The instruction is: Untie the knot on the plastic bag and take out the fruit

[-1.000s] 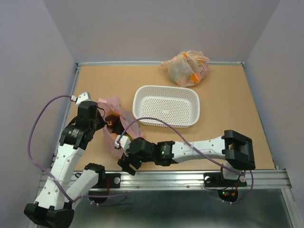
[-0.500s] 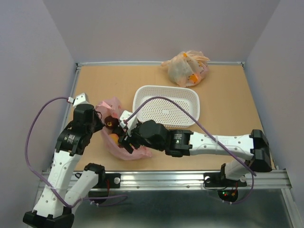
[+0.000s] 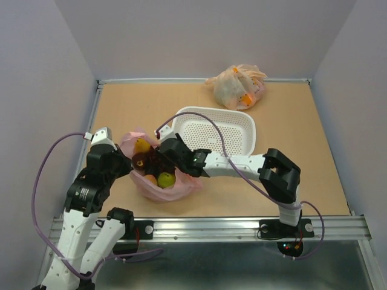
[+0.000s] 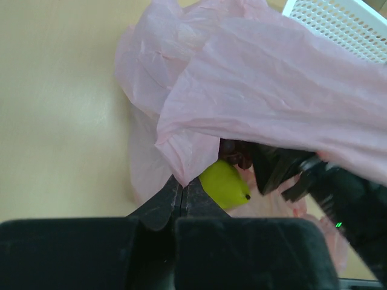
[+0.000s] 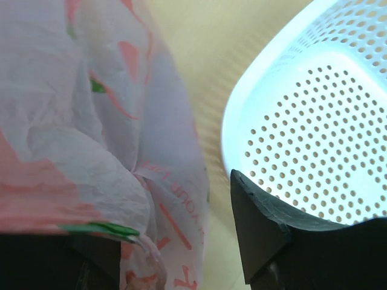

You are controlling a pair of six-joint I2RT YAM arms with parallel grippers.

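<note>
The pink plastic bag [image 3: 175,188] lies open at the front left of the table. Its fruit shows in the mouth: a yellow lemon [image 3: 143,145], a dark plum or grapes [image 3: 139,161], an orange peach [image 3: 150,179] and a green fruit [image 3: 166,179]. No knot shows. My left gripper [image 3: 125,162] is shut on the bag's left edge, with a pinch of pink plastic [image 4: 181,175] between its tips; the lemon [image 4: 225,183] lies just beyond. My right gripper [image 3: 156,159] is at the bag's mouth among the fruit. Its jaws stand wide apart [image 5: 175,241] with crinkled bag plastic [image 5: 109,151] between them.
A white perforated basket [image 3: 242,124] stands just right of the bag and shows close in the right wrist view [image 5: 314,121]. A pale orange-beige bag of fruit [image 3: 237,86] sits at the back edge. The right arm's cable arcs over the basket.
My right arm swung from the front edge up to the bag's mouth. The bag has spread open and the fruit now shows. My left gripper shifted slightly, still holding the plastic.
</note>
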